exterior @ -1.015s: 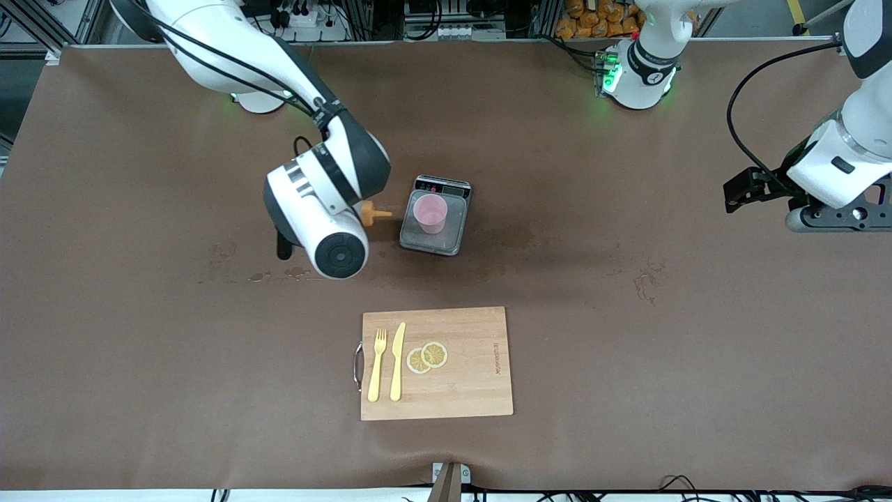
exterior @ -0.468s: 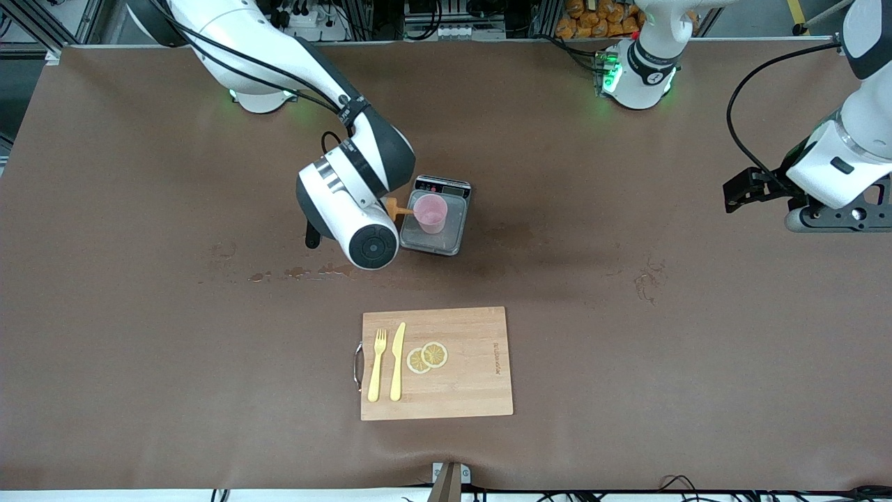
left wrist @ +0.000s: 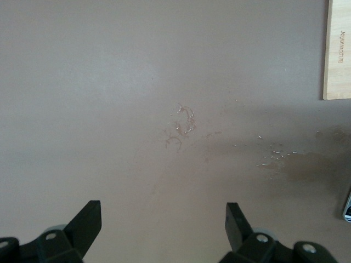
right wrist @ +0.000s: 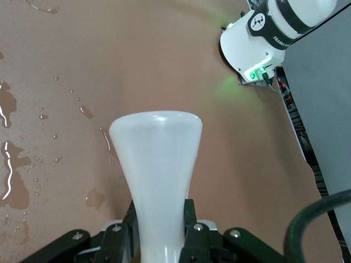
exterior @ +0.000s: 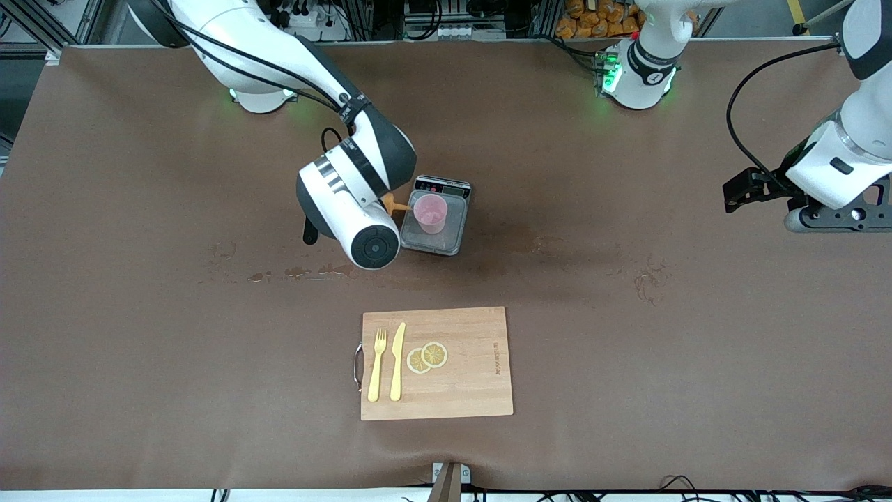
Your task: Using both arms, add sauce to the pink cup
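right gripper (right wrist: 159, 241): clamped on the sauce bottle (right wrist: 156, 164), fingers pinching its narrow waist; in the front view hidden under the arm's wrist, just beside the scale on the right arm's side
bottle: held tipped over, about level; orange nozzle (exterior: 397, 206) sticks out from under the wrist and points at the cup, tip at or just short of the rim, contact unclear
cup (exterior: 430, 213): pink, upright on the scale plate, mid-table
scale (exterior: 433, 223): steel plate, dark display edge on the side toward the arm bases
left gripper (left wrist: 164, 219): jaws wide, nothing between them; waits in the air over bare table at the left arm's end, well apart from the cup
left fingers (left wrist: 88, 219): black, spread, only table under them
table (exterior: 627, 348): brown cover, wet stains and droplets near the scale and toward the right arm's end
board (exterior: 437, 363): wooden, nearer the camera than the scale, metal handle on one short end
fork (exterior: 377, 364): yellow, on the board, beside the knife
knife (exterior: 398, 361): yellow, between fork and lemon slices
lemon slices (exterior: 427, 357): two, overlapping, on the board
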Robot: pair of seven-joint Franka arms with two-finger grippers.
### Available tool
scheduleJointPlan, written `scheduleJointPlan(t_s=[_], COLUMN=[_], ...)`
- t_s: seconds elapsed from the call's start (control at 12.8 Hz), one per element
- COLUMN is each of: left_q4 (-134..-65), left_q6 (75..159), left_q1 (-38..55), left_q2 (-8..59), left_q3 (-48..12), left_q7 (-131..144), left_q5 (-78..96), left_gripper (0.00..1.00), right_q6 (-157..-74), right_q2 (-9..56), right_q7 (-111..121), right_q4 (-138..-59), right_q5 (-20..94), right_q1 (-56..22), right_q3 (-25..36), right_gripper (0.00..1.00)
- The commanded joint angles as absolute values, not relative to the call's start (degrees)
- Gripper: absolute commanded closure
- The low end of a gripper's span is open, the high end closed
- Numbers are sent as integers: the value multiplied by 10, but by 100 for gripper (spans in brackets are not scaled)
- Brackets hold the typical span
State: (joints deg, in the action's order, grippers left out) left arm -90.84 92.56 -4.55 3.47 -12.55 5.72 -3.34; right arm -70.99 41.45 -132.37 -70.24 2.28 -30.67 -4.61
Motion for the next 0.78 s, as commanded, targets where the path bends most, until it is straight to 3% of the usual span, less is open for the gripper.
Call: scheduleJointPlan(t_s=[0.0, 0.7], left_q4=[-925, -919], left_q6=[932, 933], left_q1=[-41, -46], left_q2=[18, 24], left_q3=[-119, -127], left_q7=[54, 55], left_q5=[-24, -24], left_gripper=[0, 0], right_q6=[-723, -714], right_q2=[416, 351], right_q7=[-1280, -1067], right_q4=[-699, -717], right_q5=[25, 103], right_q1=[-303, -191], right_q3=[-44, -48], right_gripper=[100, 100])
